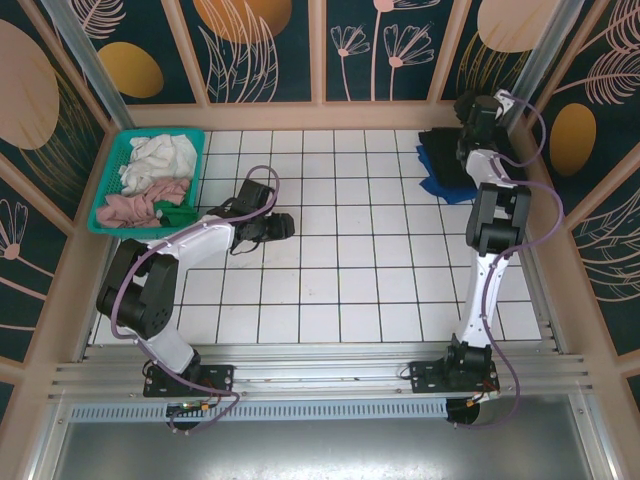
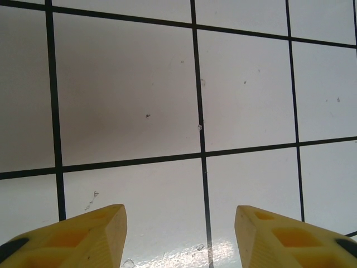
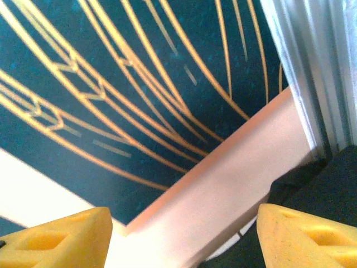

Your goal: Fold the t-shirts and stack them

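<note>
black t-shirt [image 1: 438, 142]: plain dark cloth, folded into a flat bundle, lying in the far right corner of the counter [image 1: 330, 290] | royal-blue t-shirt [image 1: 432, 186]: folded flat, touching and apparently under the black one, its edge peeking out on the near and left sides

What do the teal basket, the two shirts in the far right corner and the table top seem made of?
Teal basket: likely rigid plastic; its wall shows an open mesh. Black t-shirt and blue t-shirt: soft matte cloth, lying limp and flat. Table top: hard, smooth white with black grid lines, a glossy patch in the left wrist view; tile or printed board, unclear.
</note>
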